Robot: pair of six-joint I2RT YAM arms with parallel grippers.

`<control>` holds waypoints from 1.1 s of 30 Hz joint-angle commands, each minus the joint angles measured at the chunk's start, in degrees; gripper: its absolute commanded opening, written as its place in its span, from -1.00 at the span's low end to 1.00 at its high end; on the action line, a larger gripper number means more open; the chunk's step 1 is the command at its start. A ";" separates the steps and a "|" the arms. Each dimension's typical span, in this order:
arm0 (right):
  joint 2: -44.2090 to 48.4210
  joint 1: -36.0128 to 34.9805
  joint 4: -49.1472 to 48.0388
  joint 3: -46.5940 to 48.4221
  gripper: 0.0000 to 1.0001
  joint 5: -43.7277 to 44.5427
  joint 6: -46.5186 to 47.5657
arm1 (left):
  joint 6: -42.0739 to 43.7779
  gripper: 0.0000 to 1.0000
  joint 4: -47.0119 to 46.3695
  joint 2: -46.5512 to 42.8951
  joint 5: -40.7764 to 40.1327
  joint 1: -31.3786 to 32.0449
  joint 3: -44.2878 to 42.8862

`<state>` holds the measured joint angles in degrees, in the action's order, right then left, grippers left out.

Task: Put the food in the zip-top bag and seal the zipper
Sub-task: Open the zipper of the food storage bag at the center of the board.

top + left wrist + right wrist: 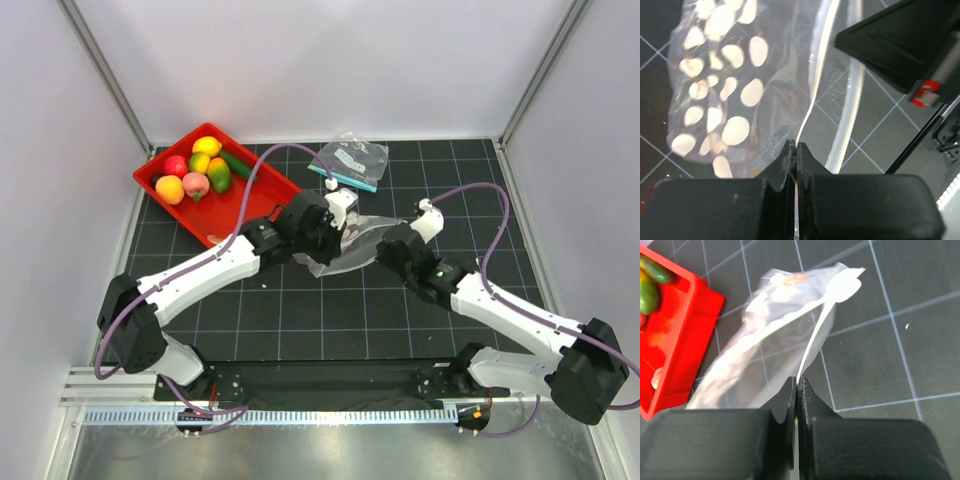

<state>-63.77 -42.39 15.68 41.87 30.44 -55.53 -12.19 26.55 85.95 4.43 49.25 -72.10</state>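
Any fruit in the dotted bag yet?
No, the toy fruits sit in the red tray, while the zip-top bag looks flat and see-through with nothing inside.

text: none legible | small pouch label (348,159): too small to read

Left arm (215,268) and right arm (500,305) meet at the bag (355,242), barring the centre. The tray (240,207) hems its left side, a pouch (350,160) lies just behind; the near and right counter (330,320) stands open.
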 commanded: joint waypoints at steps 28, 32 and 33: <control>-7.16 -1.20 34.93 35.91 -0.98 -0.38 23.00 | -11.45 0.32 -0.71 2.19 4.98 -0.13 -10.34; -7.86 -1.20 39.42 40.47 -0.98 1.46 24.94 | -14.17 0.23 -0.96 6.24 2.61 2.77 -14.03; -8.04 -1.20 41.51 41.27 -0.98 1.82 25.99 | -15.92 0.17 -1.58 7.72 2.69 3.12 -14.39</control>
<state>-71.81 -43.35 51.96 78.94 29.61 -33.01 -23.90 26.02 91.13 8.12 50.72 -83.74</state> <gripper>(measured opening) 0.048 0.616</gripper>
